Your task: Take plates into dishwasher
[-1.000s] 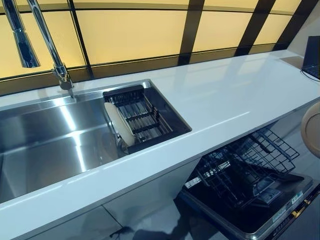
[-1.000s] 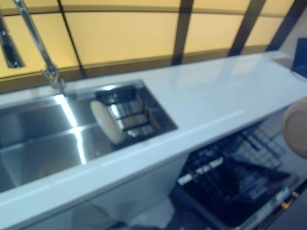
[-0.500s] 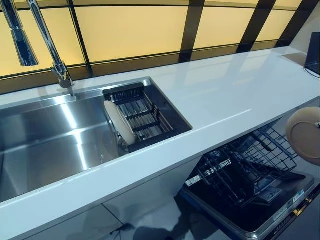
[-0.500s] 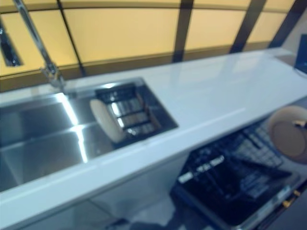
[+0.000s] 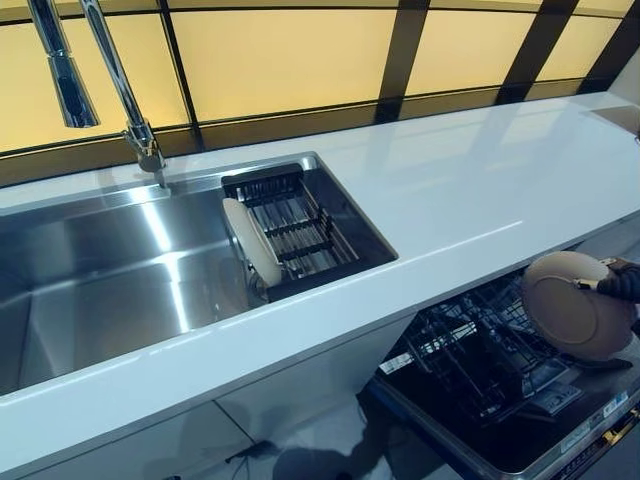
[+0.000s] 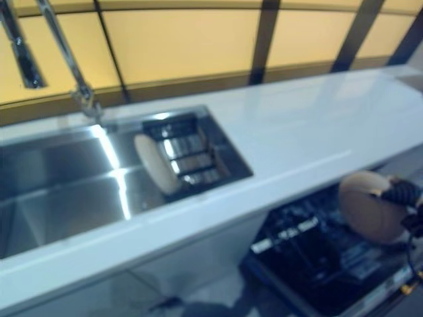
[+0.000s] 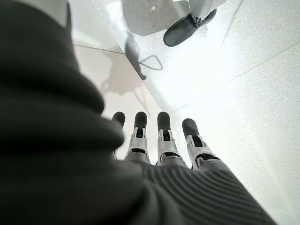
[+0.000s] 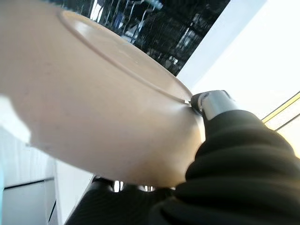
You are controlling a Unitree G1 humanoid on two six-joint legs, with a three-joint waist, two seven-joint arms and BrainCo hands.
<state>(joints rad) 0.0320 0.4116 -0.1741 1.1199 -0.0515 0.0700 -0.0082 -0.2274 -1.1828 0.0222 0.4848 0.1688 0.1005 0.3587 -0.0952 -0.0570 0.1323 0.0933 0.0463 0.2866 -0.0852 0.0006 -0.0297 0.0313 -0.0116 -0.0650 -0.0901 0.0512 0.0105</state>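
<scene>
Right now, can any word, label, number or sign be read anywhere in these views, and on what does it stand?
White sticker on the dishwasher rack: print too small to read.
Strip label on the dishwasher door edge: too small to read.
Held plate, plate in the sink, counter: no print shows.

A steel sink (tall faucet behind it) sits in the white counter.

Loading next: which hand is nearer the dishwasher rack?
Right. The right hand holds a plate just above the rack; the left hand shows only over bare floor.
</scene>
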